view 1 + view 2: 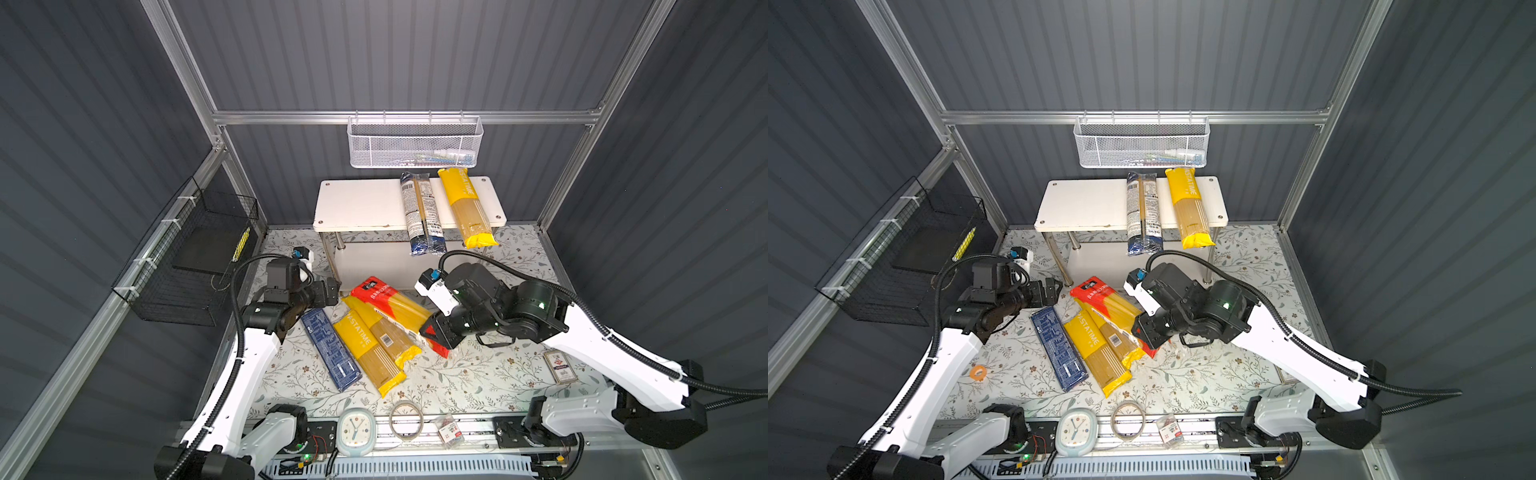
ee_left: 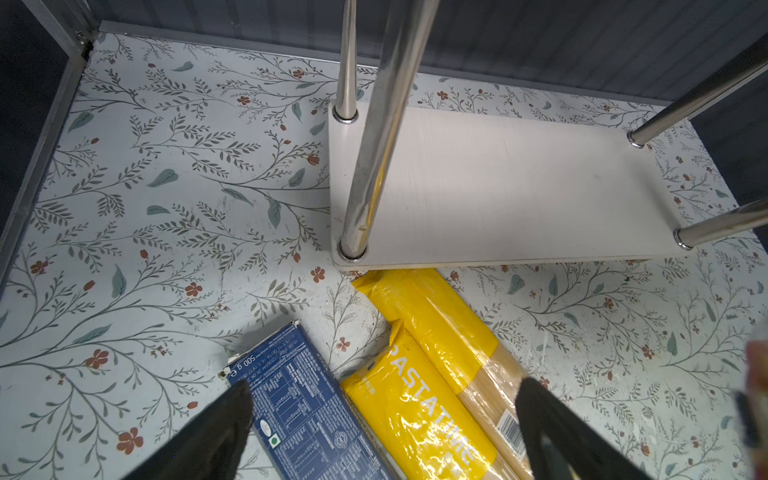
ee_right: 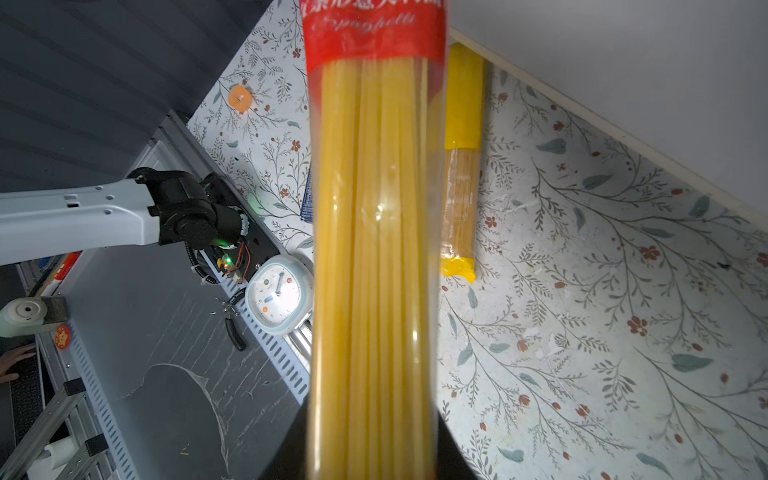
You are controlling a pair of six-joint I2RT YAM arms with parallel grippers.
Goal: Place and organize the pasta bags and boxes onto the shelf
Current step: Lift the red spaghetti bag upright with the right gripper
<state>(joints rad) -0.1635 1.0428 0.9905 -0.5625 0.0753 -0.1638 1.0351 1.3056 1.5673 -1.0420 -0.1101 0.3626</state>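
Note:
The white shelf (image 1: 365,203) stands at the back. Its top board carries a clear bag with dark-blue ends (image 1: 422,214) and a yellow bag (image 1: 467,208), both overhanging the front edge. On the table lie a dark-blue box (image 1: 330,349) and two yellow bags (image 1: 365,353) (image 1: 395,336). A red bag (image 1: 386,299) slants across them, and my right gripper (image 1: 436,332) is shut on its near end (image 3: 374,208). My left gripper (image 2: 384,399) is open above the box (image 2: 307,415) and a yellow bag (image 2: 415,415), just in front of the shelf's bare lower board (image 2: 498,187).
A white mesh basket (image 1: 415,143) hangs above the shelf and a black wire basket (image 1: 187,266) on the left wall. Along the front edge sit a clock (image 1: 355,430), a tape ring (image 1: 406,419) and a small packet (image 1: 449,430). A small card box (image 1: 559,365) lies at right, an orange roll (image 1: 978,372) at left.

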